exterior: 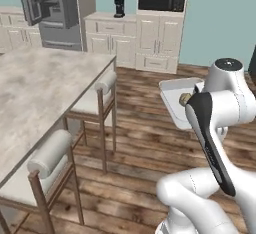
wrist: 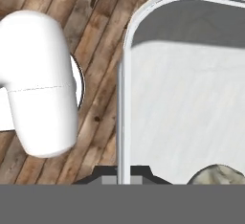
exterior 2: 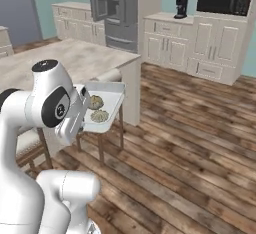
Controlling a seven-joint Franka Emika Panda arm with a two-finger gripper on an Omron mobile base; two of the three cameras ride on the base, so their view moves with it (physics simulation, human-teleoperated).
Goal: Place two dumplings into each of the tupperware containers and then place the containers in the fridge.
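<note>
Hand (wrist: 124, 174) pinched tight on the rim of a tupperware container (exterior 2: 112, 109), carried above the wooden floor (exterior 2: 190, 148), two dumplings (exterior 2: 99, 116) inside

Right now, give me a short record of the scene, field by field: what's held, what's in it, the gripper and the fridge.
held item: tupperware container, carried above the wood floor
grip point: gripper shut on the container's rim
contents: two dumplings
fridge: door open, across the room behind the island counter
nearby: stools beside the counter
</note>
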